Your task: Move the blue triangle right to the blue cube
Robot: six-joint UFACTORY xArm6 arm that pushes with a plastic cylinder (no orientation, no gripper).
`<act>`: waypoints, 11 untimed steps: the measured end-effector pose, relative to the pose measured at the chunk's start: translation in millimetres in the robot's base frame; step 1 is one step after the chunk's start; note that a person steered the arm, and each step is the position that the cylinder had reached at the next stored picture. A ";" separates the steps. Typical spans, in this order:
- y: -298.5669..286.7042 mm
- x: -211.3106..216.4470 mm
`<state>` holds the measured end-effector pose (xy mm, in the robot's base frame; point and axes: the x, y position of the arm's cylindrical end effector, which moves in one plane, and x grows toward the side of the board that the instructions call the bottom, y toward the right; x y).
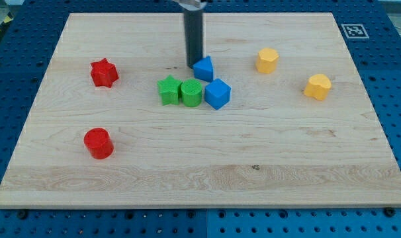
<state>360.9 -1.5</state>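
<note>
Found my tip (194, 65) on the pale wooden desk (253, 178), at the lower end of a straight dark rod (193, 36) reaching down from the view's top. Placed it touching or just beside the small blue plastic triangle block (203, 68), on that block's 9 o'clock side. Could not tell anything of fingers: saw only the rod and its end.

Located the blue triangle a little toward 12 o'clock from the desk's middle. Noted the blue plastic cube (218, 93) at about 5 o'clock from the triangle, very near it; could not tell whether the 2 touched.

Saw the cube closing a short row of 3: a green plastic cylinder (191, 92) pressed against its 9 o'clock side, then a green plastic star (168, 90) against the cylinder's 9 o'clock side.

Counted 2 yellow plastic blocks, well apart from the row: 1 (267, 60) a hexagon at 3 o'clock from the triangle, the other (317, 86) a heart farther out at 3 o'clock from the cube.

Spotted a red plastic star (104, 73) far off at 9 o'clock from the triangle, and a red plastic cylinder (98, 143) at 6 o'clock from that star, well apart from it.
</note>
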 end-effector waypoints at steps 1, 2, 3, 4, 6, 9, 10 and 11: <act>4.7 2.1; 4.7 2.2; -0.1 6.6; -6.9 9.6; -26.9 10.5; -7.9 2.5; 10.9 2.5; 38.7 10.7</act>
<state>371.5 37.3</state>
